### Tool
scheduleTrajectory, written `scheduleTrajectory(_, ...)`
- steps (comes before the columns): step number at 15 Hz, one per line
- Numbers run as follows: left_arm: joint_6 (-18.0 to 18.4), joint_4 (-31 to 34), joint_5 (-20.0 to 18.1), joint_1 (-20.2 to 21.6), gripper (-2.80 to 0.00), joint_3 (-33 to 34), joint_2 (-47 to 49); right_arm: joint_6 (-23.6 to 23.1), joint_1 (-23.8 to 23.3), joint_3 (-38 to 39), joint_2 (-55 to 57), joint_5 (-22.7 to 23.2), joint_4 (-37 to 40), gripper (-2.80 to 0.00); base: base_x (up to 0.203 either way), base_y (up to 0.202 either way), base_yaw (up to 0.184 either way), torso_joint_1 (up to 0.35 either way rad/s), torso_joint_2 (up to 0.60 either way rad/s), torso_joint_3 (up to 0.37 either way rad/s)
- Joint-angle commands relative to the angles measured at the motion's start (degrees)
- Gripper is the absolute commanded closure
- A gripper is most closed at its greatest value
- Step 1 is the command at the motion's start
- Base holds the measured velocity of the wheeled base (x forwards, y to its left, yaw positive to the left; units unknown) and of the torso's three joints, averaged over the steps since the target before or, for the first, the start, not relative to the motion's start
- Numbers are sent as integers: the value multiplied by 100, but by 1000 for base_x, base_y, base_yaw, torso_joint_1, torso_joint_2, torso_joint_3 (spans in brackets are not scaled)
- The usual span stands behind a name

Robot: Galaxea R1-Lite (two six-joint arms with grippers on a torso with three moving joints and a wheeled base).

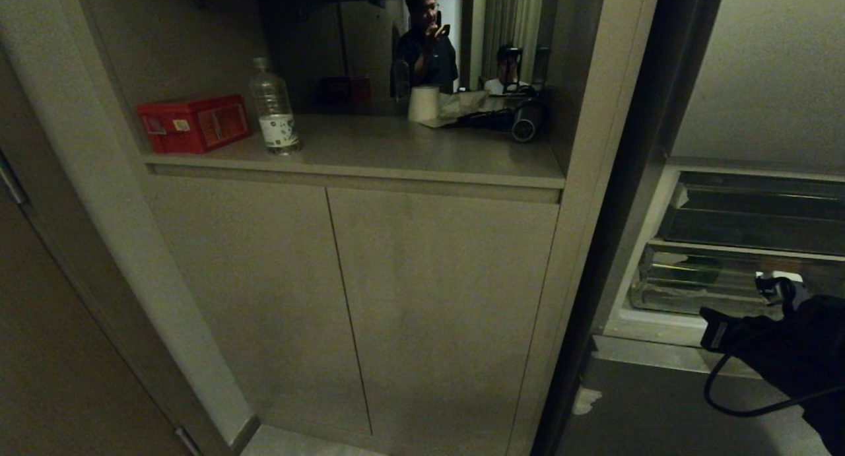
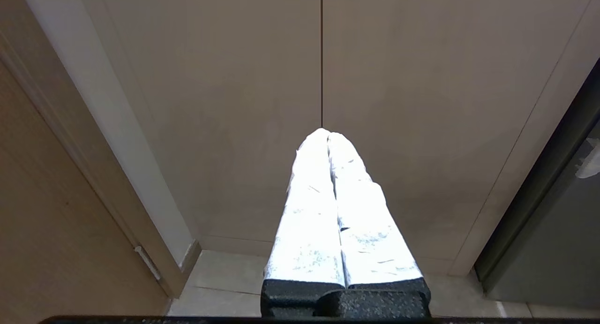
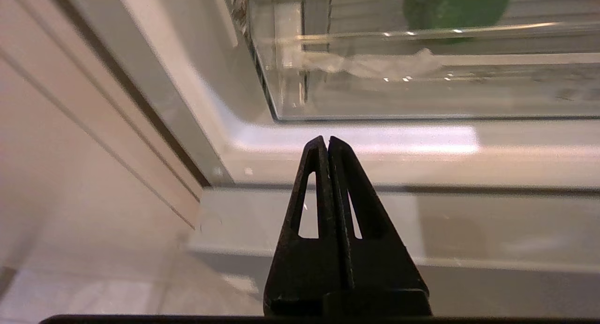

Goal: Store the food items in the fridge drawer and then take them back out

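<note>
- At the far right of the scene, low in the open fridge, the fridge drawer (image 1: pixel 693 288) is seated in its bay beneath a darker, flatter tray drawer (image 1: pixel 752 218); its clear front lip faces outward, so the contents can be read through it.
- A green item (image 3: pixel 457 10) is seen through the clear plastic in the right wrist view, lying inside the drawer; what it is cannot be told.
- The right gripper (image 3: pixel 327 141) is held just in front of the drawer's left front corner, above the white fridge sill (image 3: pixel 356 150). Its fingers are pressed together and nothing is carried.
- No contact with the drawer is visible; the closed tips are judged to be positioned for hooking or pushing the front lip, not for grasping food.
- The left gripper (image 2: pixel 326 132) is parked facing the cabinet doors (image 1: pixel 396 297) to the left of the fridge, fingers together and empty, clear of the working side.
- On the counter (image 1: pixel 396 149) above the cabinet, a red box (image 1: pixel 193 123) and a clear bottle (image 1: pixel 273 106) stand well apart from the fridge.
</note>
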Motion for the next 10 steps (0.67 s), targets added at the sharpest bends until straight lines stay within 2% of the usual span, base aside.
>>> scheduleTrajectory(1, 0, 2, 0, 0, 0, 0, 8, -268, -173, 290, -446, 25, -51, 0, 0, 0, 0, 0, 0, 0)
scheduleTrajectory(6, 0, 2, 0, 0, 0, 0, 8, -337, -269, 493, -569, 375, -51, 0, 0, 0, 0, 0, 0, 0)
scheduleTrajectory(10, 0, 2, 0, 0, 0, 0, 8, -337, -269, 493, -560, 455, -51, 0, -1, -1, -19, -1, 0, 0)
